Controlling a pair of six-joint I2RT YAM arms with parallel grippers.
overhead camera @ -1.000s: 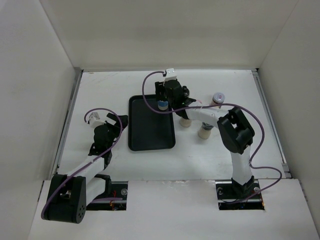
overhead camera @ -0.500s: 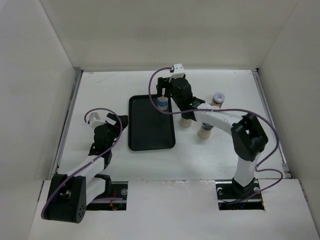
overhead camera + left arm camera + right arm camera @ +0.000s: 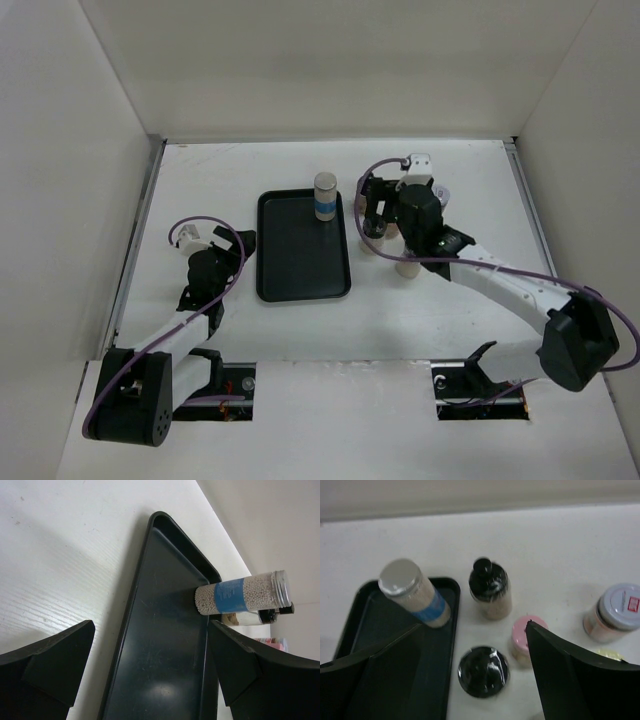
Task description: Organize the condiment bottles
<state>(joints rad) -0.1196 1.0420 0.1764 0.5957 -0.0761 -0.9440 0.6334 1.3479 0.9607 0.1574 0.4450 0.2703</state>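
Desk (image 3: 200,180): white top, walled on three sides; the arm bases sit at 6 o'clock in the top view.
Tray (image 3: 300,270): flat black rectangle a little left of centre, long axis running 12 to 6 o'clock.
Blue-band bottle (image 3: 325,195): tallest one, silver cap, upright inside the tray at its 1 o'clock corner; nothing touches it.
Loose bottles: clustered on the bare desk at 3 o'clock of the tray's far end. The right wrist view shows a black-capped bottle (image 3: 490,590) just beside the tray rim, a second black cap (image 3: 483,671) nearer the camera, a pink-capped bottle (image 3: 525,640), a lilac-capped bottle (image 3: 615,611) further right, and a yellow-green cap (image 3: 610,655) partly hidden by a finger.
Right gripper (image 3: 378,212): jaws spread wide, holding nothing, poised above the cluster; no contact visible.
Left gripper (image 3: 150,675): jaws spread wide, empty, low over the desk at 9 o'clock of the tray and looking along it; touches nothing.
Step in hand (judgement): one bottle is placed; the right arm is lining up its next pick from the cluster.
Next move (judgement): descend over a single bottle, probably the black-capped one nearest the tray, jaws straddling the body without knocking the pink-capped neighbour, close, then lift and carry it to the tray beside the blue-band bottle.
Progress (judgement): early; most bottles remain off the tray.
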